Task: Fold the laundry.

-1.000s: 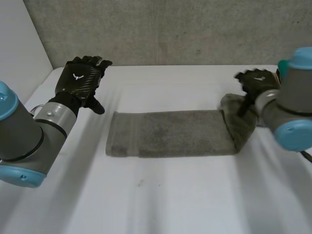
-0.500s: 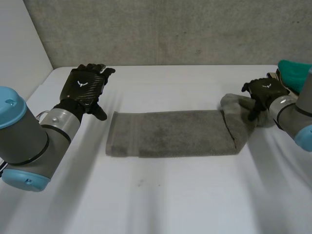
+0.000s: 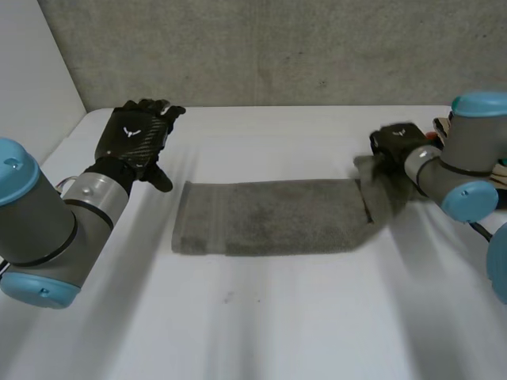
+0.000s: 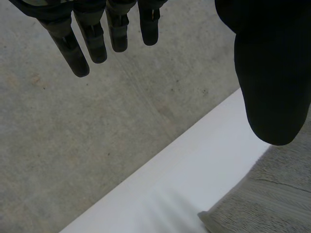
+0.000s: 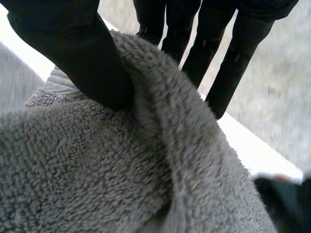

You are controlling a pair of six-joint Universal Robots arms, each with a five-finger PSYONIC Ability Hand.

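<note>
Head view: left hand (image 3: pixel 133 136) hovered upper left of frame, fingers straight, apart from towel (image 3: pixel 269 215). Right hand (image 3: pixel 394 144), right of frame, thumb and fingers clamped on towel's raised end. Towel grey, fluffy terry, long strip mid-frame on white table (image 3: pixel 277 317).

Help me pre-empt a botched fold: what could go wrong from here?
1. The right hand pinches only a bunch at one end of the long grey terry towel; it could slip out.
2. The left hand hovers open beside the other end, so the towel may drag across the white table rather than fold.
</note>
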